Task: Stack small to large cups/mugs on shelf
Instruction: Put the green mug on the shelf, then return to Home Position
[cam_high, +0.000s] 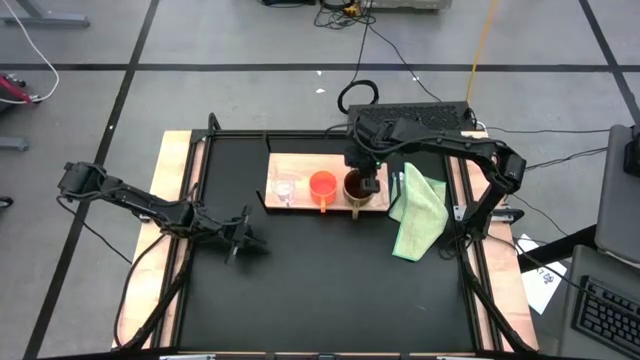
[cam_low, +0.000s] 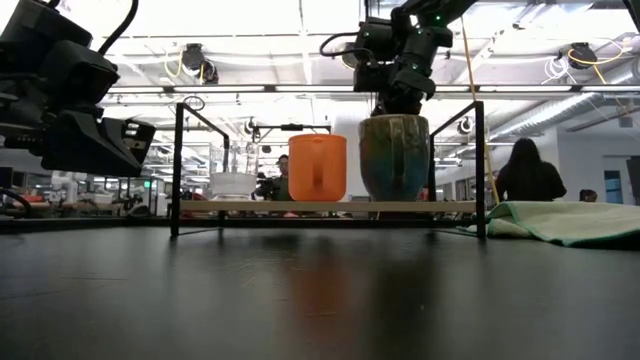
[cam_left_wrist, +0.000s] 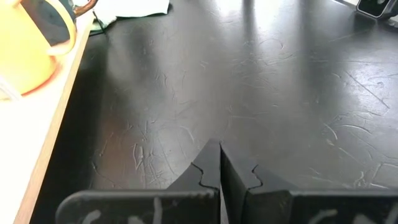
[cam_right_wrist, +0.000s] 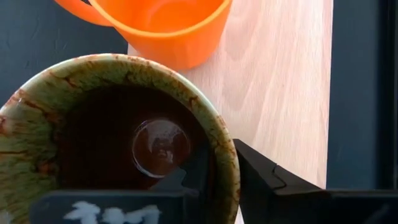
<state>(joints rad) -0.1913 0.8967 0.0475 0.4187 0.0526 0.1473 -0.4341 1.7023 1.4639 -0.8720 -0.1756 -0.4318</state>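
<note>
The light-wood shelf (cam_high: 300, 163) stands at the table's far middle. On it, in a row from left to right, stand the clear glass cup (cam_high: 285, 190), the orange cup (cam_high: 322, 186) and the brown glossy mug (cam_high: 352, 188). My right gripper (cam_high: 368, 183) is above the mug and shut on its rim. In the low view the mug (cam_low: 393, 158) and the orange cup (cam_low: 317, 167) both stand on the shelf board (cam_low: 330, 206). My left gripper (cam_high: 245, 241) is shut and empty, over the table's left middle. My right gripper (cam_right_wrist: 219, 167) holds the brown mug by its rim (cam_right_wrist: 225, 149), on the side away from its handle. One finger (cam_right_wrist: 186, 180) is inside the mug and one (cam_right_wrist: 267, 180) outside. The fingers point down from above. The mug stands upright with its base on the shelf.
A pale green cloth (cam_high: 418, 215) lies crumpled right of the shelf, near the table's right edge. The shelf has dark posts at its corners (cam_low: 177, 165). The black table top in front of the shelf is open (cam_high: 330, 280). People show in the room behind (cam_low: 527, 172).
</note>
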